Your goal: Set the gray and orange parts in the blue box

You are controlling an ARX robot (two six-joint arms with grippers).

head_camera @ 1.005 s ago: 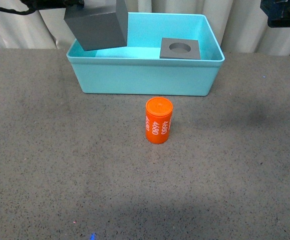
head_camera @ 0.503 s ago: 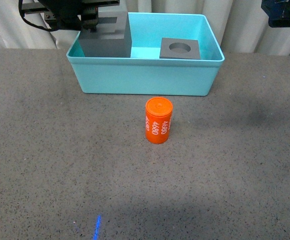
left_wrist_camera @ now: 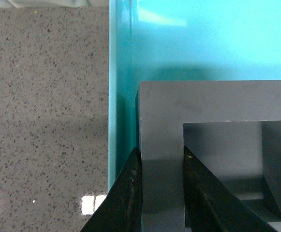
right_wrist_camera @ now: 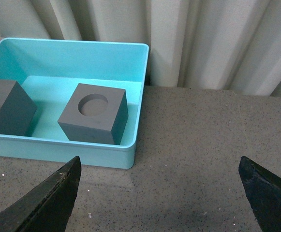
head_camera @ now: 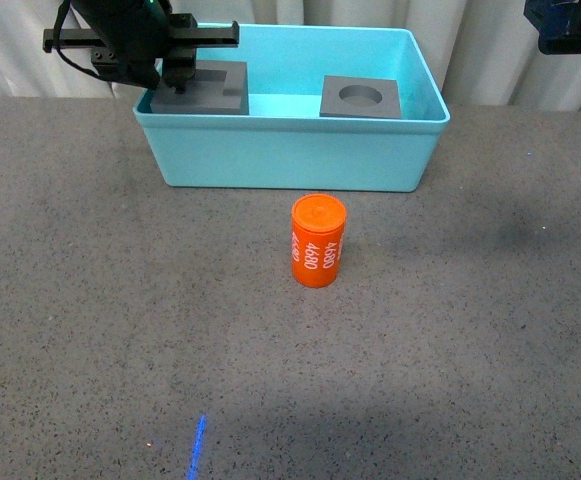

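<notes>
The blue box stands at the back of the table. My left gripper is shut on the wall of the gray cube with the square recess, low inside the box's left end; the left wrist view shows the cube pinched between my fingers beside the box wall. The gray cube with the round recess sits in the box's right part, also in the right wrist view. The orange cylinder stands upright in front of the box. My right gripper is open, high at the right.
Gray speckled tabletop all around. White curtain hangs behind the box. A blue light streak lies on the table near the front edge.
My left gripper has lowered the square-recess cube from above the box's left rim down into the box. The orange cylinder and the other cube have not moved.
</notes>
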